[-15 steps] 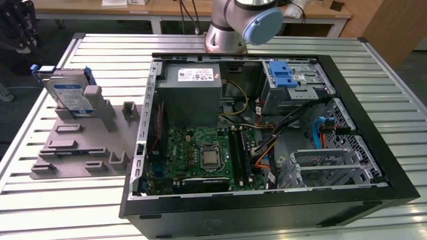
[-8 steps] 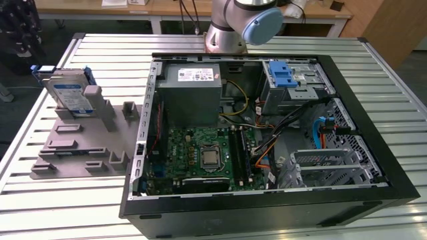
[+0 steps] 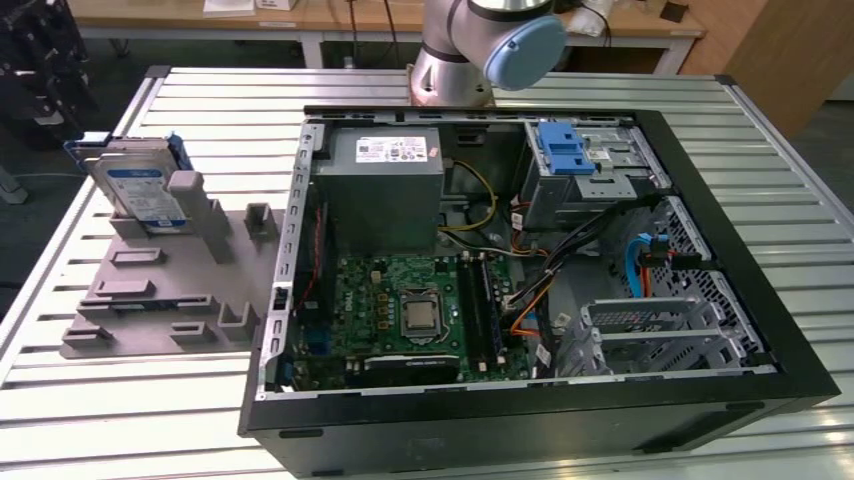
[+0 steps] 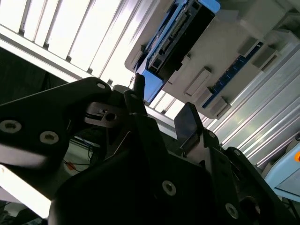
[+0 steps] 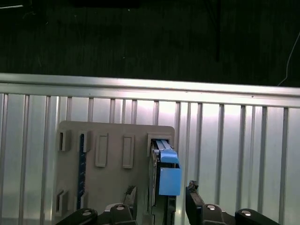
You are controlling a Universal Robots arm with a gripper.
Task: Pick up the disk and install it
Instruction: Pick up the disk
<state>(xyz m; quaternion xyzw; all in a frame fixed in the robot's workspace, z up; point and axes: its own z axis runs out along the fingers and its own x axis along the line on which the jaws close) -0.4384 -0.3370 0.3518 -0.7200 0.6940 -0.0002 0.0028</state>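
Note:
The disk (image 3: 140,190) stands on edge in a slot of the grey fixture plate (image 3: 160,290), at the exterior view's left, beside the open computer case (image 3: 787,350). Its label is white and blue, and its carrier frame is blue. In the first wrist view my gripper (image 5: 161,196) is open, with one finger on each side of the line of the disk (image 5: 168,176). The second wrist view shows the gripper (image 4: 164,99) still short of the disk (image 4: 183,33), with nothing between the fingers (image 4: 188,117).
The case holds a motherboard (image 3: 414,310), a grey power supply box (image 3: 384,185) and a drive bay with a blue latch tab (image 3: 570,150). The arm's base (image 3: 461,60) stands behind the case. Everything rests on a slatted metal table (image 3: 134,420).

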